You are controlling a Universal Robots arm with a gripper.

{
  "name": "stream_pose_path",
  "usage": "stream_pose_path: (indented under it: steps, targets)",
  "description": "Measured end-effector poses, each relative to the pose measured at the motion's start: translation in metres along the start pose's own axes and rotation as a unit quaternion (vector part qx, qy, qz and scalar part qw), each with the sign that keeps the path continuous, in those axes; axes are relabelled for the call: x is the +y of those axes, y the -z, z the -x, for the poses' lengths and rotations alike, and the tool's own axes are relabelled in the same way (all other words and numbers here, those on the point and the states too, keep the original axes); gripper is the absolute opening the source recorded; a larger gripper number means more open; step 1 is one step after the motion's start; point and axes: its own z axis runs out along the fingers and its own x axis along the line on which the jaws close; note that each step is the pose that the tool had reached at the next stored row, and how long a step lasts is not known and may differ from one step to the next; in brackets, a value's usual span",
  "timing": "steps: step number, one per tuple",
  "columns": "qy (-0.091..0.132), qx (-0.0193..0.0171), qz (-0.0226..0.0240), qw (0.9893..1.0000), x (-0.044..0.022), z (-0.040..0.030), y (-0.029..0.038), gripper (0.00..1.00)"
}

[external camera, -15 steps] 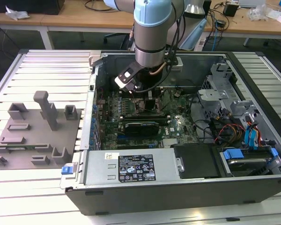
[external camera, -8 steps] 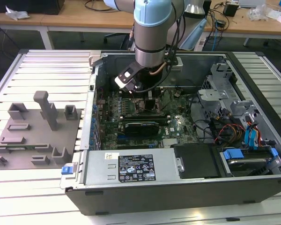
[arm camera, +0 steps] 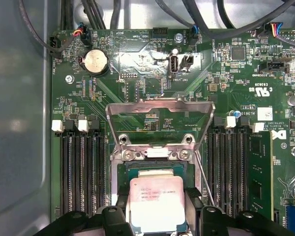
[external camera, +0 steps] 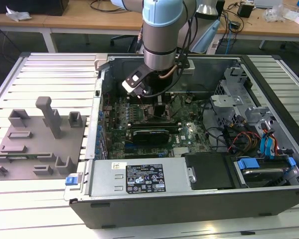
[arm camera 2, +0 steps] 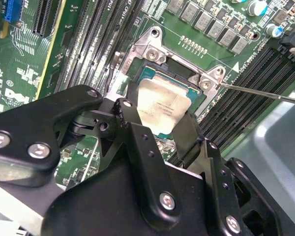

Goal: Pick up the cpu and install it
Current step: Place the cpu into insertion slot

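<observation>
Slatted table (external camera: 50, 74) bearing an open computer case (external camera: 139, 181). Nearest, my gripper (arm camera 2: 160, 120) is clamped on the cpu (arm camera 2: 162, 101) by two opposite edges, just over the socket (arm camera 2: 184, 74). Beyond, the load plate (arm camera: 160, 110) stands raised. Judgement: installing step in hand; seating calls for a level, square descent.

Silvery cpu (arm camera: 156, 202) (square, flat) is held above the socket (arm camera: 122, 172).

Silvery cpu (arm camera: 156, 204), green motherboard (arm camera: 137, 69), seemingly matte black fingers (arm camera 2: 189, 137).
</observation>
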Motion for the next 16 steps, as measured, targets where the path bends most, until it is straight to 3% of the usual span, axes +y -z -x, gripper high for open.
stream_pose_path:
  steps: [7, 16]
  targets:
    - [-0.018, 0.0008, 0.0001, 0.9998, 0.0, 0.0, -0.0002, 0.53]
    - [-0.018, 0.0009, 0.0002, 0.9998, 0.0009, -0.0001, -0.0008, 0.53]
